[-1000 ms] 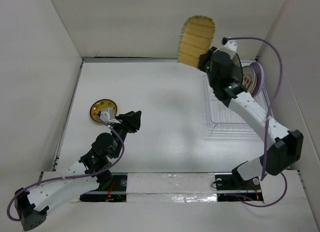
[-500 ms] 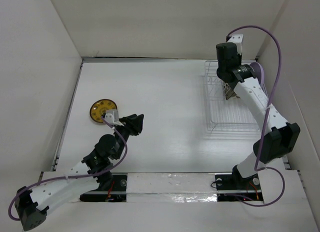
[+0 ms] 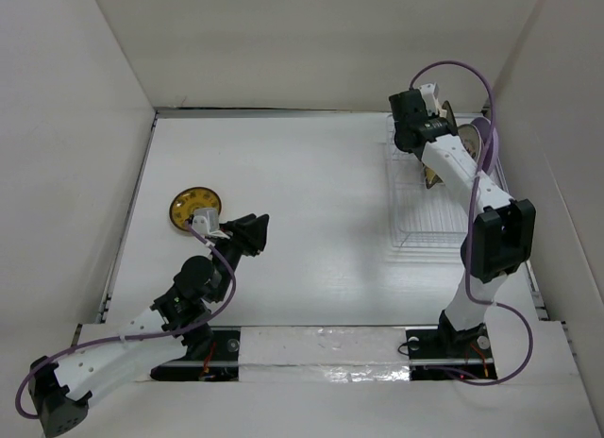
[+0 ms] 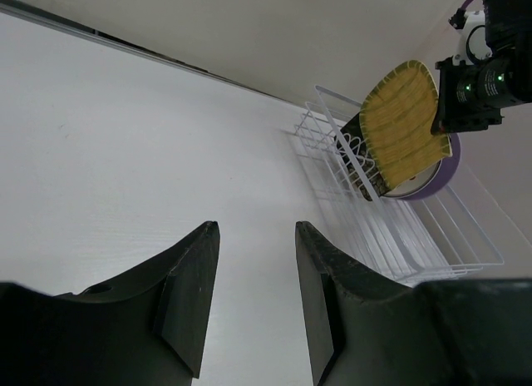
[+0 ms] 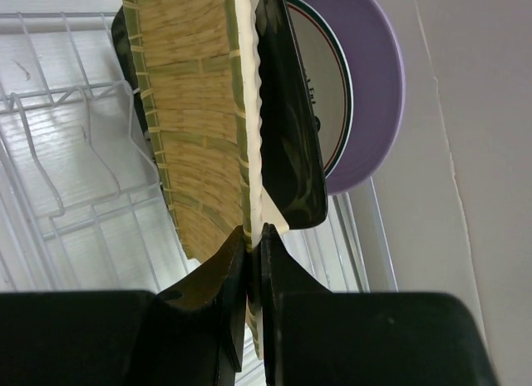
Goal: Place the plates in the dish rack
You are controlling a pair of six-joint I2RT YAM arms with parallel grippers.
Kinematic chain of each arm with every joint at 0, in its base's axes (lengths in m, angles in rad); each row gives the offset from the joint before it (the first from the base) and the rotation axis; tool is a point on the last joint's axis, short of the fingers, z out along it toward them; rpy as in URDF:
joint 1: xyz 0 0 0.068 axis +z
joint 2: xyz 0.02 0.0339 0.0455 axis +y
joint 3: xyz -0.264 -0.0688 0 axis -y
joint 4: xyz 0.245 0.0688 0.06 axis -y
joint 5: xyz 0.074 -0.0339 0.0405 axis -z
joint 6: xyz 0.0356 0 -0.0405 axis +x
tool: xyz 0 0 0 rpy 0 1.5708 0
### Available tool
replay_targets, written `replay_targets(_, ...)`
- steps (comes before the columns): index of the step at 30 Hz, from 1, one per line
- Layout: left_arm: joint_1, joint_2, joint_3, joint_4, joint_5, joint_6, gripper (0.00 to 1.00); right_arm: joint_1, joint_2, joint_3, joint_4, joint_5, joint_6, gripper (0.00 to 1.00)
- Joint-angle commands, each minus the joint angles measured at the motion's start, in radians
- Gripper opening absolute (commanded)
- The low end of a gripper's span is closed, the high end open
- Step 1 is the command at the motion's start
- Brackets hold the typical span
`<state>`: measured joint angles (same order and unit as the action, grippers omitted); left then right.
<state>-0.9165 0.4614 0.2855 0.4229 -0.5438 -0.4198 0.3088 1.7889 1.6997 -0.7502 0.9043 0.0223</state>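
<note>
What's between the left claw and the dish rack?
Nothing but bare table from the left claw to the dish rack. The top external view shows it; the left wrist view agrees.

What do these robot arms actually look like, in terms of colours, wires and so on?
Both look alike. The left arm and right arm have white shells between black joints, with a purple cable looping alongside each. Each ends in a black gripper with two flat fingers: the left gripper and the right gripper. Small green lights glow on the right wrist's black housing.
</note>
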Motion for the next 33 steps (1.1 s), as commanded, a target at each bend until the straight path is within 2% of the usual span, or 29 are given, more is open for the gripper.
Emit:
replay_targets(1,-0.004,-0.007,-0.012,0.039,-0.001,0.009,0.39,-0.011,-0.010,0.054,0.054,0.041,-0.001,0.00)
replay_targets(9,-0.004,0.019,-0.009,0.048,-0.005,0.009,0.39,-0.011,0.001,0.005,0.107,-0.004,0.005,0.00)
replay_targets(24,-0.004,0.029,-0.011,0.053,-0.013,0.010,0.39,-0.020,0.122,-0.012,0.137,-0.062,-0.001,0.00)
replay_targets(25,-0.004,0.031,-0.011,0.053,-0.015,0.010,0.39,-0.020,0.121,-0.015,0.144,-0.064,0.004,0.04)
replay_targets(26,-0.004,0.033,-0.011,0.053,-0.016,0.010,0.39,-0.020,0.113,-0.017,0.146,-0.064,0.008,0.16)
replay_targets(28,-0.004,0.040,-0.011,0.057,-0.016,0.009,0.39,-0.020,0.096,-0.023,0.156,-0.067,0.024,0.33)
replay_targets(29,-0.004,0.046,-0.009,0.059,-0.016,0.010,0.39,-0.020,0.072,-0.029,0.161,-0.067,0.028,0.48)
replay_targets(31,-0.004,0.066,-0.006,0.060,-0.022,0.004,0.40,-0.020,0.038,-0.037,0.169,-0.077,0.053,0.58)
replay_targets(33,-0.004,0.088,0.007,0.057,-0.042,-0.007,0.45,-0.011,-0.035,-0.057,0.189,-0.100,0.071,0.69)
